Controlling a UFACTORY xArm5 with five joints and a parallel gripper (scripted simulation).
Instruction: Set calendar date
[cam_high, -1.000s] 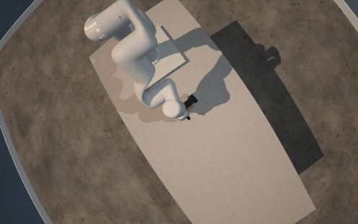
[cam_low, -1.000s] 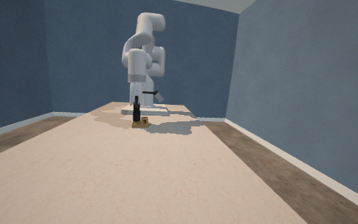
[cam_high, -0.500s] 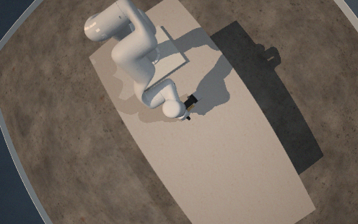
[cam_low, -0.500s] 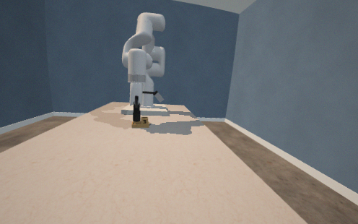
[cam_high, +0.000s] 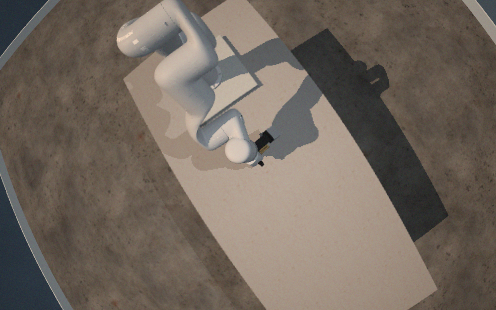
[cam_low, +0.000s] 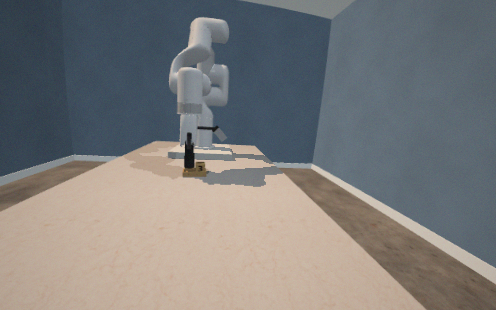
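The small tan wooden calendar tray (cam_low: 194, 173) sits flat on the table, far from the exterior camera and close to the robot's base. My black gripper (cam_low: 189, 161) points straight down into the tray's right part. It is shut on a date cube, which the fingers mostly hide. A second tan cube (cam_low: 201, 166) stands in the tray just left of the fingers. In the top view the gripper (cam_high: 262, 146) shows under the white wrist, with a sliver of the tan tray (cam_high: 266, 147) beside it. The digits and the month's name are too small to read.
The white arm (cam_high: 200, 100) reaches from its grey base plate (cam_high: 235, 75) at the table's far end. The long beige table (cam_low: 200, 235) stretches towards the exterior camera. Its edges drop to a brown floor on both sides.
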